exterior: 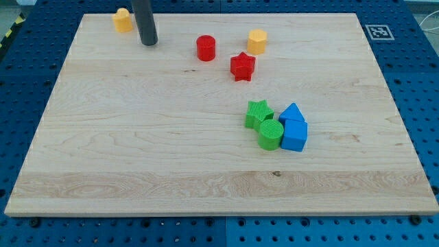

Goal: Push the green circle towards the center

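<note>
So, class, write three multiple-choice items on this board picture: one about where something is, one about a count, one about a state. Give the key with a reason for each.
1. Where is my tip?
A. near the view's top left, beside the yellow block
B. touching the green circle
C. at the view's bottom right

2. How many red blocks are on the board?
A. one
B. two
C. four

3. What is the green circle's state?
A. alone at the board's edge
C. stacked on a red block
B. packed in a cluster with the green star and two blue blocks

Key: 1 A, the rod ends just right of the yellow block; 2 B, a red cylinder and a red star; 3 B, it sits against its neighbours.
</note>
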Controlling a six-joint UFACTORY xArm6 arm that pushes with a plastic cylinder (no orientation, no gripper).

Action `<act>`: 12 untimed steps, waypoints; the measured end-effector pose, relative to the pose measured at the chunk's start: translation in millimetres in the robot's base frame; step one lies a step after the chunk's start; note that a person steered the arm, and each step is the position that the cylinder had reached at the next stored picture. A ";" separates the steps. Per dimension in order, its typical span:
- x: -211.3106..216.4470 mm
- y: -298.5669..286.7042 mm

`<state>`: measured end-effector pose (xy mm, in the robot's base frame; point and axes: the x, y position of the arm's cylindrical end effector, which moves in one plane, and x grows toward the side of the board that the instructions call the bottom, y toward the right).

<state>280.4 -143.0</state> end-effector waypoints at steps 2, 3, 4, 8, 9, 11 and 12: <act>56.8 13.9; 104.9 26.8; 159.8 47.5; 277.2 230.0; 277.2 248.5; 248.9 248.6; 233.9 248.0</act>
<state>514.3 105.0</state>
